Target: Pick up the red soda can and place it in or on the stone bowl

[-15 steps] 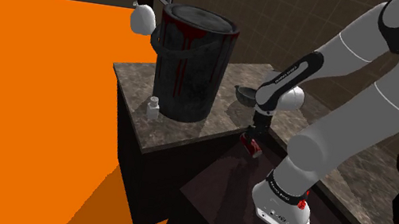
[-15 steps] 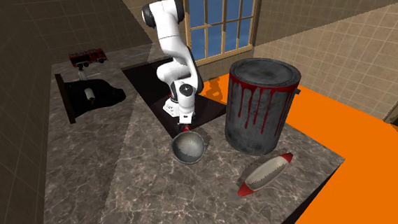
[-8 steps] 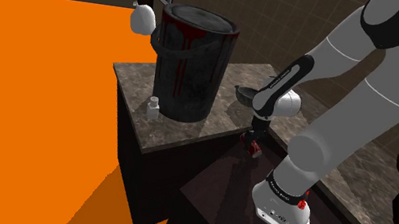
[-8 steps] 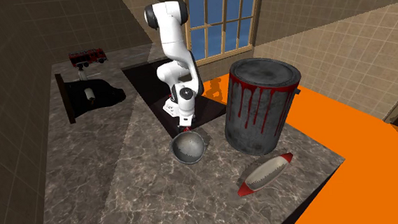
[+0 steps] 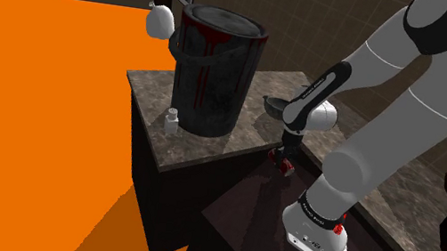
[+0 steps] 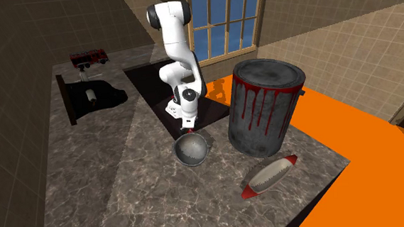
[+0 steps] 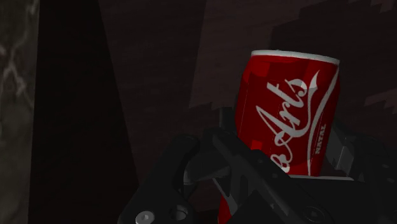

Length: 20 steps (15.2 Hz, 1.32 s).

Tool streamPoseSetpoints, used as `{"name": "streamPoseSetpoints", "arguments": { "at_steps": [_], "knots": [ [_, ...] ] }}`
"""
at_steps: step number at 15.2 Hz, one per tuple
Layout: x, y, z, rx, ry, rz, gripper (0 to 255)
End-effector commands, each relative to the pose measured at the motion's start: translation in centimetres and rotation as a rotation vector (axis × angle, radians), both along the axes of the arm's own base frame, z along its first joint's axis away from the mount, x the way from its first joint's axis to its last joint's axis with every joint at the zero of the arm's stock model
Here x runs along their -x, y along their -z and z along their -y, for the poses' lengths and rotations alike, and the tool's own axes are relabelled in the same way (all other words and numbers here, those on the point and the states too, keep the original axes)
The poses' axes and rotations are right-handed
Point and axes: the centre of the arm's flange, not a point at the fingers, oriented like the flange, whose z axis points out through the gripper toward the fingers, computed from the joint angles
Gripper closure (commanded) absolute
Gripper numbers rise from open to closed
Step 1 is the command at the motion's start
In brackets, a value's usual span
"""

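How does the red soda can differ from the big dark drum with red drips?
The red soda can is small, bright red with white script, clasped in the black gripper; the dark drum is far larger, grey-black, standing free on the marble counter. Both are cylinders.

The gripper grips the red can near the bowl.

One soda can, one bowl, one red-streaked drum, one toy fire truck
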Motion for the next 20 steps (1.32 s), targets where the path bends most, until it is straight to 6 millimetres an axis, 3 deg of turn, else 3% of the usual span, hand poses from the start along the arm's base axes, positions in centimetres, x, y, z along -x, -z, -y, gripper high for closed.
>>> {"name": "streamPoseSetpoints", "arguments": {
  "at_steps": [1,6,20],
  "knots": [
    [0.0,0.0,0.0,0.0,0.0,0.0,255],
    [0.0,0.0,0.0,0.0,0.0,0.0,255],
    [0.0,-7.4,0.0,0.0,0.0,0.0,255]
  ]
}}
